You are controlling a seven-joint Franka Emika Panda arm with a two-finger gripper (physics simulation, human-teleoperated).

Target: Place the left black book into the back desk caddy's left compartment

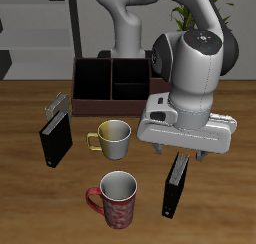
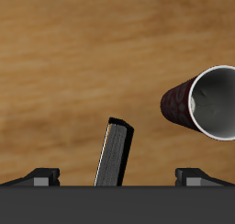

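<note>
Bulky white wrist housing of the gripper (image 1: 188,148) hides part of the long dark reddish-brown wooden desk caddy (image 1: 100,83). Wrist view: book (image 2: 114,154) bottom covered by gripper body; dark red patterned mug (image 2: 204,101) cut by frame edge.

Exterior view – from the front, high up, facing the robot. Wrist view – close, straight down. Both catch the black book (image 1: 176,184) (image 2: 114,154) and red mug (image 1: 116,198) (image 2: 204,101).
</note>
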